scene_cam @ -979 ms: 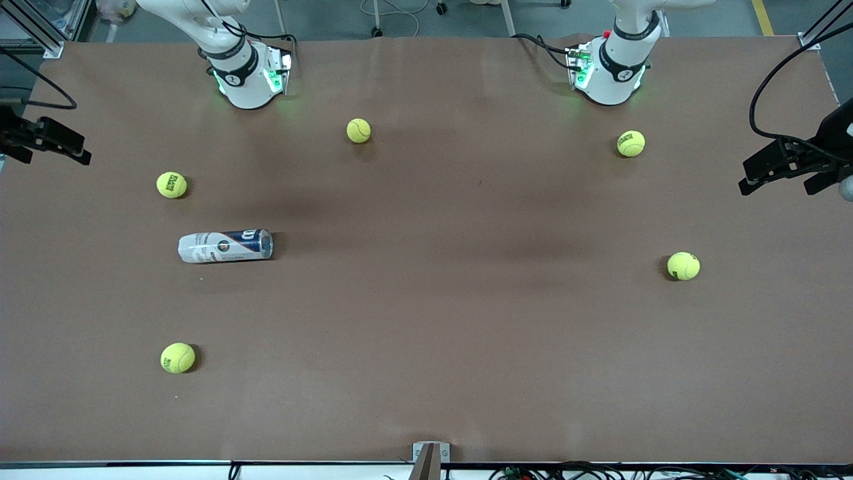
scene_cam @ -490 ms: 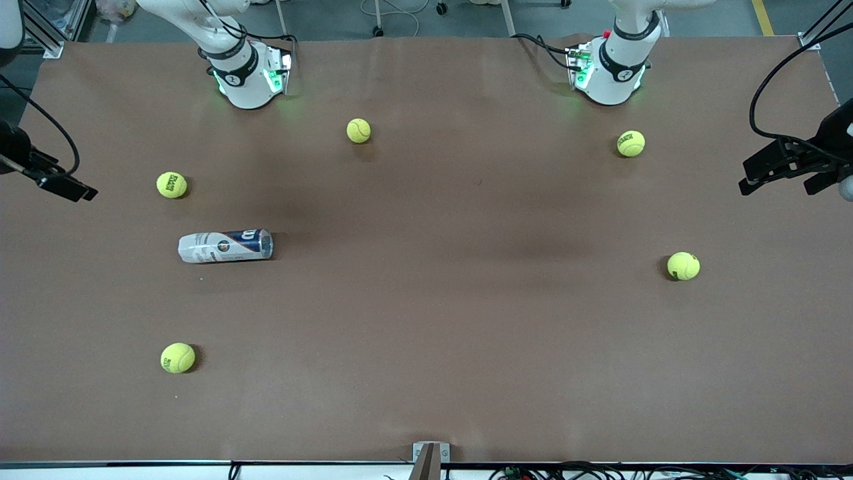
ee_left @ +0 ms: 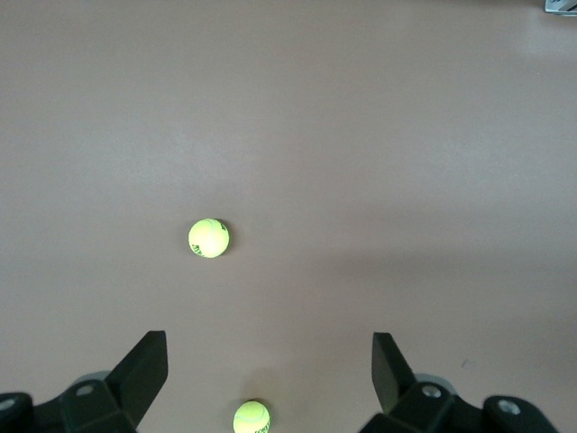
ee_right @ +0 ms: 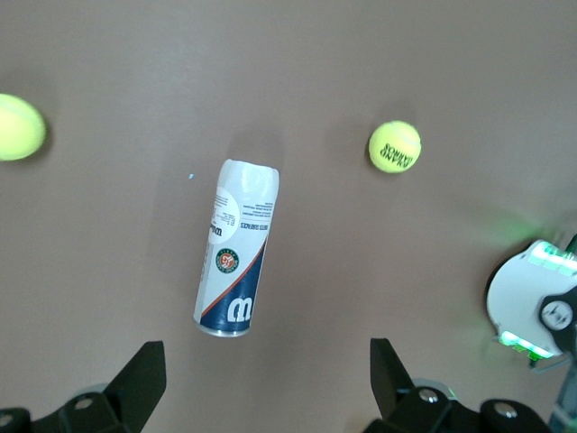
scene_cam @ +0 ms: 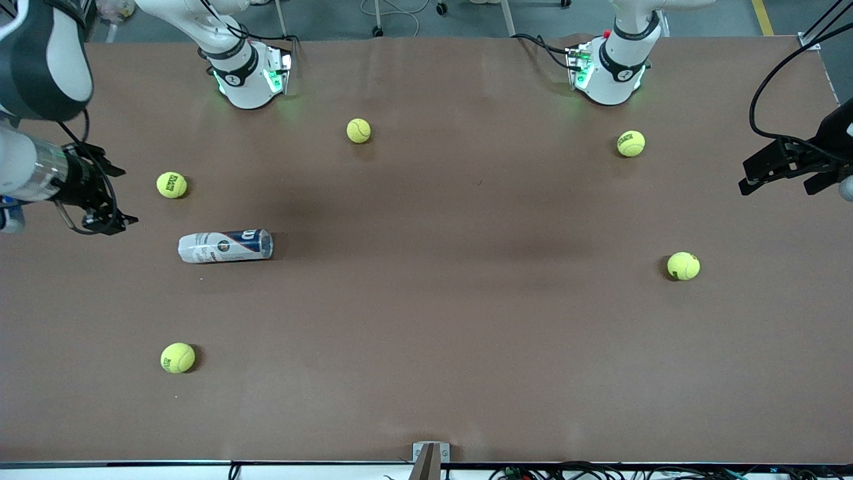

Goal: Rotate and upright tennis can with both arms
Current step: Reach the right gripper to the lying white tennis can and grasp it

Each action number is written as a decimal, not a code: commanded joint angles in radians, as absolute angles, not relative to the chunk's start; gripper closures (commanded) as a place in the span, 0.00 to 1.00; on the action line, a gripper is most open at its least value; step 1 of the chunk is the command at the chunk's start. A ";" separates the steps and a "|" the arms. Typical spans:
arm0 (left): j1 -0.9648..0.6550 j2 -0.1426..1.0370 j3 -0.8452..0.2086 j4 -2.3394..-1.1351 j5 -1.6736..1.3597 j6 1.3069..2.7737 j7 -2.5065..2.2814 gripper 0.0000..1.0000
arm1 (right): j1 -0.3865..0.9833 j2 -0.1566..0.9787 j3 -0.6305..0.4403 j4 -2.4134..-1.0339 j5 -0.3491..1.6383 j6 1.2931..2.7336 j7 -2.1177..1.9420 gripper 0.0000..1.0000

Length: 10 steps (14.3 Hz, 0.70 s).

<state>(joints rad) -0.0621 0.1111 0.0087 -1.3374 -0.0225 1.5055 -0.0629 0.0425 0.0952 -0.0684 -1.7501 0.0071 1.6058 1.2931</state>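
The tennis can (scene_cam: 225,246) lies on its side at the front view's middle left, among scattered tennis balls (scene_cam: 171,185). The right gripper (scene_cam: 100,197) hovers wide open and empty at the left edge near the can; the left gripper (scene_cam: 786,170), also spread and empty, waits at the right edge. The can looks light, smooth and likely to roll, so grasping across its mid-body seems best.

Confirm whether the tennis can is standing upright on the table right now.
No. The tennis can lies on its side on the table, and neither the right tool nor the left tool touches it.
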 commanded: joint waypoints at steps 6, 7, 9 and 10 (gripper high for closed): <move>-0.064 0.100 0.005 -1.344 -0.003 1.503 -0.074 0.00 | -0.009 0.150 -0.071 -2.054 0.057 1.994 1.387 0.00; -0.064 0.100 0.005 -1.344 -0.003 1.503 -0.075 0.00 | -0.008 0.175 -0.071 -2.087 0.057 2.059 1.387 0.00; -0.064 0.100 0.005 -1.344 -0.003 1.503 -0.075 0.00 | -0.011 0.248 -0.071 -2.097 0.055 2.158 1.387 0.00; -0.064 0.100 0.005 -1.344 -0.002 1.503 -0.074 0.00 | -0.011 0.283 -0.072 -2.097 0.055 2.189 1.387 0.00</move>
